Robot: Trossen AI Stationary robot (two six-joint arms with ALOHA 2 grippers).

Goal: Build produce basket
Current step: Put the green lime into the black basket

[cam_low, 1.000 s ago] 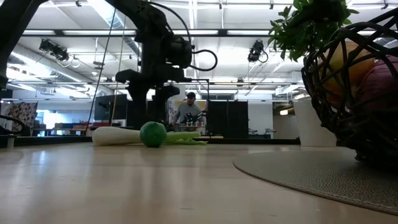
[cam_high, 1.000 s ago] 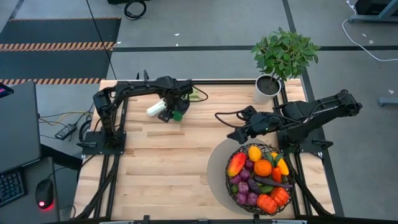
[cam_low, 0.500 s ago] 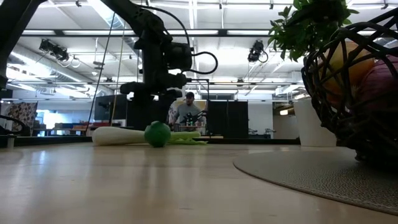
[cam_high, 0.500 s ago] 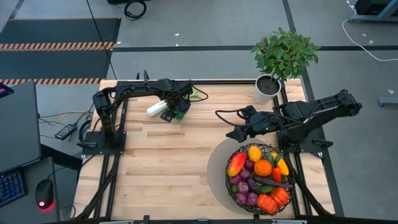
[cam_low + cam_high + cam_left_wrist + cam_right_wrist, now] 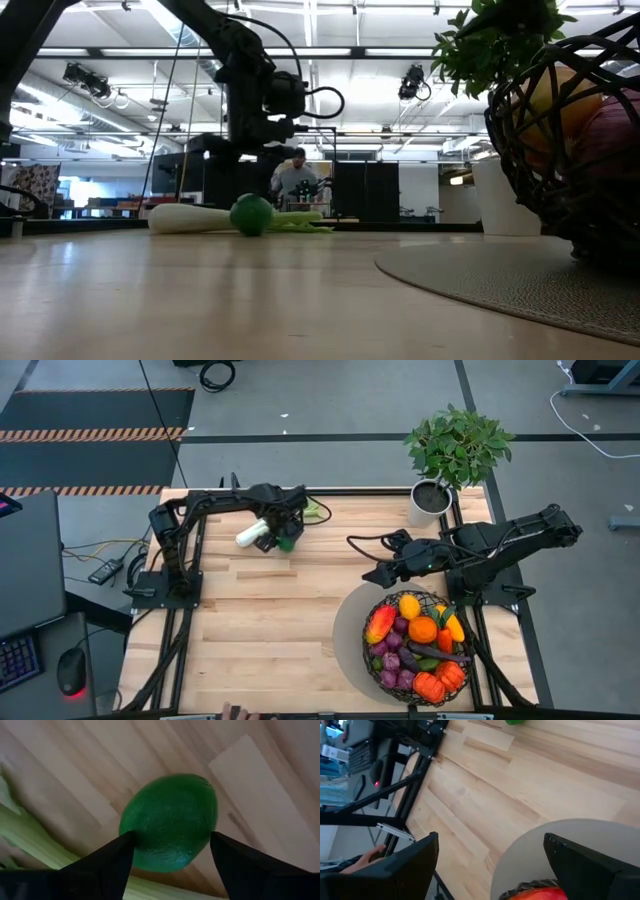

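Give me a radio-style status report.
Left gripper straddling lime beside leek. Right gripper open, waiting above basket. Nothing blocking.

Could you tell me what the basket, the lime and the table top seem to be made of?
Basket: dark woven wire, seemingly metal or coated, open see-through mesh. Lime: likely moulded plastic, with an evenly green, finely pebbled matte skin; the left gripper straddles it. Table top: pale wooden planks, showing grain and seams.

**Left gripper closes in on the lime**

Your left gripper [image 5: 284,538] has dropped slightly toward the table top and now has its fingers either side of the lime [image 5: 169,822]. In the low view, the lime [image 5: 251,214] rolled right a little, then settled back partway, beside the leek [image 5: 190,218].
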